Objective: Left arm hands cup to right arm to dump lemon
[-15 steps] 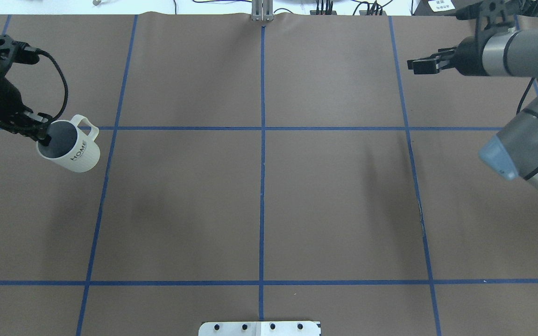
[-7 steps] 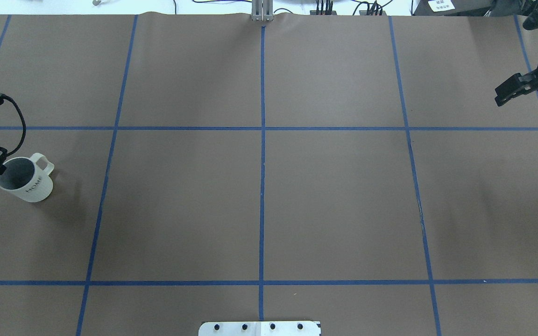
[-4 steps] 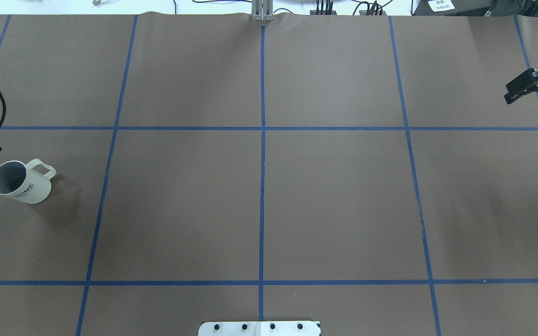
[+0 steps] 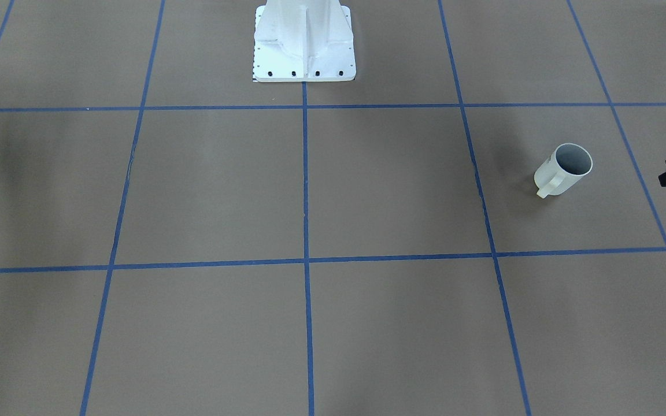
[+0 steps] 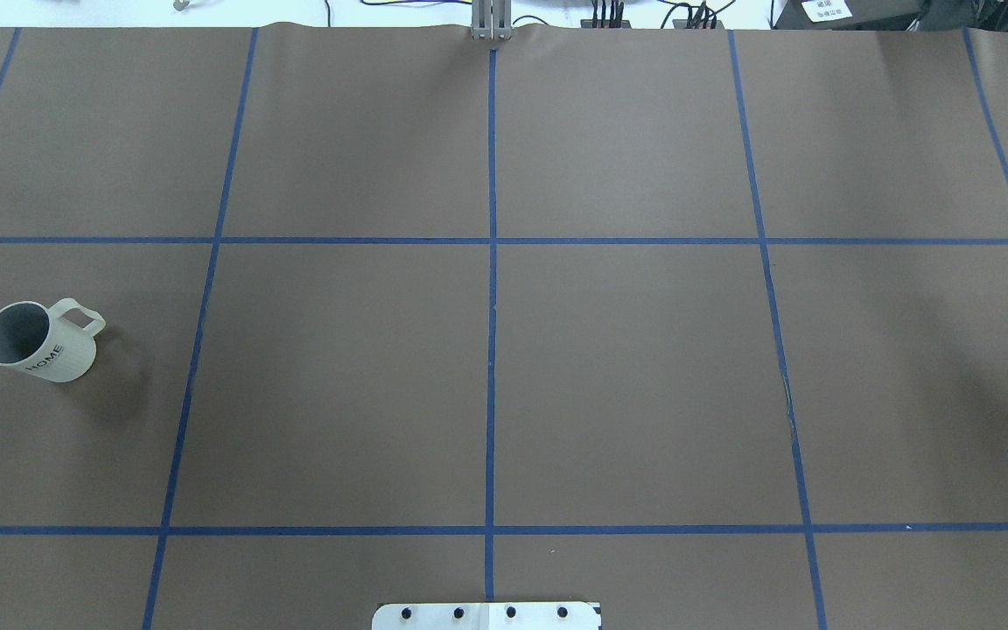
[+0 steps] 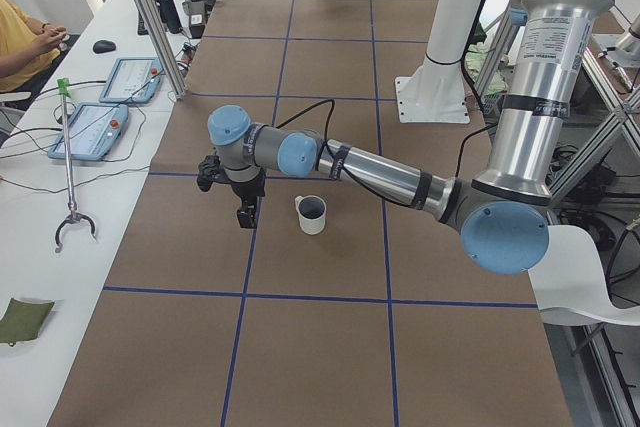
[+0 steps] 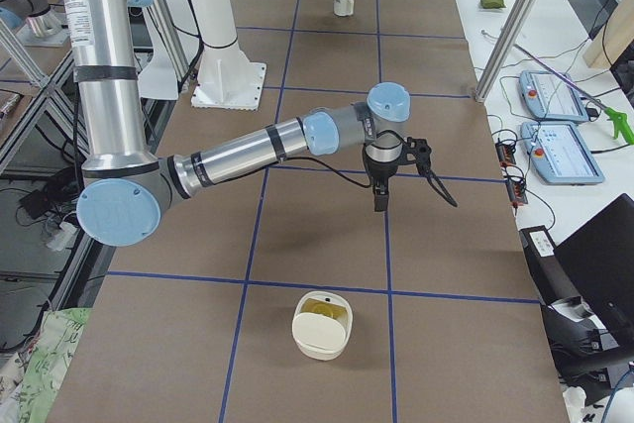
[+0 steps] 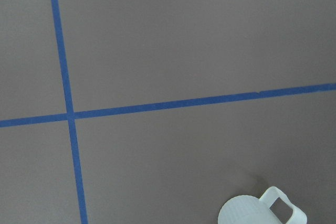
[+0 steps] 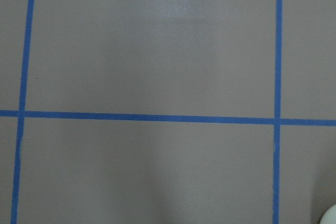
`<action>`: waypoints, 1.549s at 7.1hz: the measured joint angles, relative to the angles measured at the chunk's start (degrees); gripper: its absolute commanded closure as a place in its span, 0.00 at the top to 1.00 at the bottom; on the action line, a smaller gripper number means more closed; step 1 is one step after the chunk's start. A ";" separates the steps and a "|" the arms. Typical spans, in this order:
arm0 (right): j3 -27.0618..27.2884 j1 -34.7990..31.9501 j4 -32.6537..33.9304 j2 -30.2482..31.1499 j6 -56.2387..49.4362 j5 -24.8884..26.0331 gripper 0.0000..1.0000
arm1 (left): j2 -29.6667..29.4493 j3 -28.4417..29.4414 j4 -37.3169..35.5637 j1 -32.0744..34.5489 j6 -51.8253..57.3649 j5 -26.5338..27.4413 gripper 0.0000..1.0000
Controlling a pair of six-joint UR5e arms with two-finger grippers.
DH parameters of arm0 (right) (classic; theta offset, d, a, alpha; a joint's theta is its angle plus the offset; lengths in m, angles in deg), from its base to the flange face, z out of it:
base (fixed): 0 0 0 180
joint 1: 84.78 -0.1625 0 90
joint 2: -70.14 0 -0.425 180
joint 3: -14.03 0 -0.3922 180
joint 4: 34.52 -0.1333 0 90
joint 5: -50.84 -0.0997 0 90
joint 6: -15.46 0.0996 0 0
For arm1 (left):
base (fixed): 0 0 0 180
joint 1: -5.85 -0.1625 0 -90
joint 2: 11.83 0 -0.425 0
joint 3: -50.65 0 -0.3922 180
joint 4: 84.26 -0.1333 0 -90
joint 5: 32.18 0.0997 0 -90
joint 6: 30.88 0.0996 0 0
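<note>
Cream-white ribbed mug, lettered HOME, stands upright on the brown blue-taped bench, left black tool just beside it. Right black tool hangs apart from a cream bowl holding a yellow piece. Spread or pressed together? Cannot tell for either.

The table was brown with a blue line grid. The cup was cream-white, ribbed, grey inside, dark-lettered. The left arm was silver-grey with pale blue caps. A cream bowl seemingly held something yellow.

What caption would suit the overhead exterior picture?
Cream HOME mug standing upright at the left of a brown, blue-taped table.
</note>
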 measured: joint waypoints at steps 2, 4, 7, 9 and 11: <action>-1.85 -5.08 -0.04 2.50 0.15 -2.28 0.99 | -2.39 6.28 0.18 4.18 4.52 -0.98 1.00; -5.44 -6.69 -0.10 3.59 -0.21 -4.20 0.99 | -3.62 9.36 0.16 5.97 6.90 -0.55 1.00; -6.66 -5.93 -0.26 3.63 0.14 -5.54 0.99 | -3.09 9.67 0.38 6.17 6.90 0.96 1.00; -6.90 -4.64 -0.26 3.25 0.19 -5.14 0.99 | -2.56 9.54 0.17 6.26 6.90 0.86 1.00; -7.16 -4.31 -0.15 3.16 0.23 -5.55 0.99 | 2.25 5.86 0.37 6.65 7.14 -1.63 1.00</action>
